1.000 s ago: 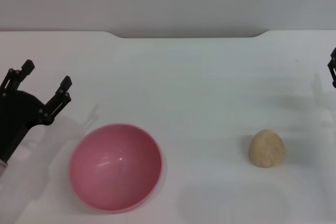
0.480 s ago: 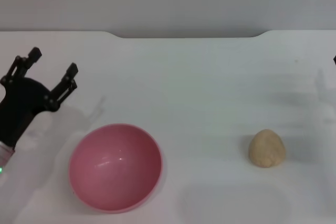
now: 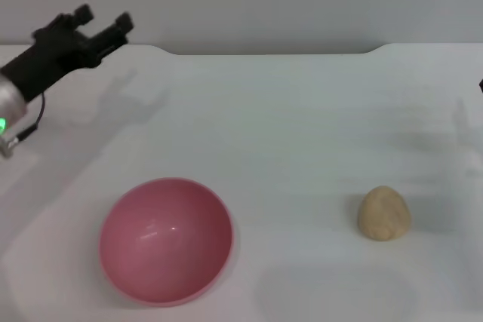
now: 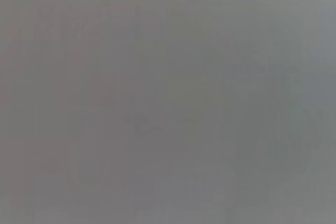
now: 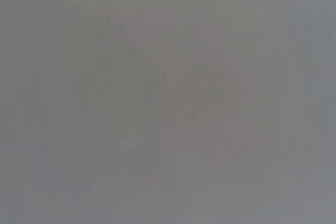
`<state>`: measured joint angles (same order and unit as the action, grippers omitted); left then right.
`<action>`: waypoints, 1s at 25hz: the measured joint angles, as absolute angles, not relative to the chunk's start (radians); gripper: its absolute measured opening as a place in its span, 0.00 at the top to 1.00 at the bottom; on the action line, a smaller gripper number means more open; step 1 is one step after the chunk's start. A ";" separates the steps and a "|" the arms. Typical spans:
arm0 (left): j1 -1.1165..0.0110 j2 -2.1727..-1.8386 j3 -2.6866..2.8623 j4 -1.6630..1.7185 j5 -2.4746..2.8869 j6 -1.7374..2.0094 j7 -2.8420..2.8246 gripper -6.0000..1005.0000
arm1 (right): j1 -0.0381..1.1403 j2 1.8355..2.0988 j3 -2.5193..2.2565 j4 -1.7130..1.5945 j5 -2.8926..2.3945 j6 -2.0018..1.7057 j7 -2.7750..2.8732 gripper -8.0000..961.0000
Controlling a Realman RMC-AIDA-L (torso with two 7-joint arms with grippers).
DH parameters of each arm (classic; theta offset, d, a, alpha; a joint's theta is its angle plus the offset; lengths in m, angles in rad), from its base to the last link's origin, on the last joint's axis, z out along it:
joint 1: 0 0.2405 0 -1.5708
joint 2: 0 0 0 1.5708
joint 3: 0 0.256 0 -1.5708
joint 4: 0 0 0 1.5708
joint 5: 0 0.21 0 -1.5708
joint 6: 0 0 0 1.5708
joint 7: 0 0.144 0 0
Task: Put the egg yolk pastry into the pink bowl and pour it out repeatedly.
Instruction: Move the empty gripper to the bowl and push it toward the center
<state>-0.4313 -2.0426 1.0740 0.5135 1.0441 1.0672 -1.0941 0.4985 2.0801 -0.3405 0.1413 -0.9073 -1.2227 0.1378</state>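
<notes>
The glossy pink plastic bowl [image 3: 166, 240] sitting apart from the small tan dome-shaped pastry [image 3: 384, 213]; left gripper [image 3: 104, 22] raised, fingers apart, empty.

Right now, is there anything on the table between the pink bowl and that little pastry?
No. In the head view, only bare white table lies between the pink bowl and the egg yolk pastry.

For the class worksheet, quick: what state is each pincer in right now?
Left pincer: open, empty, raised at the table's far left.
Right pincer: only a sliver shows at the right edge; cannot be told.
</notes>
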 joint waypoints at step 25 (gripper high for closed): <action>-0.548 -2.038 1.069 1.489 2.603 1.770 -2.687 0.21 | 0.543 2.080 -0.341 0.108 -0.908 -1.155 0.138 0.41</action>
<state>-0.5476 -2.0376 1.0693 1.4890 2.6034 1.7705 -2.6872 0.5426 2.0801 -0.3406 0.1078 -0.9080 -1.1554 0.1381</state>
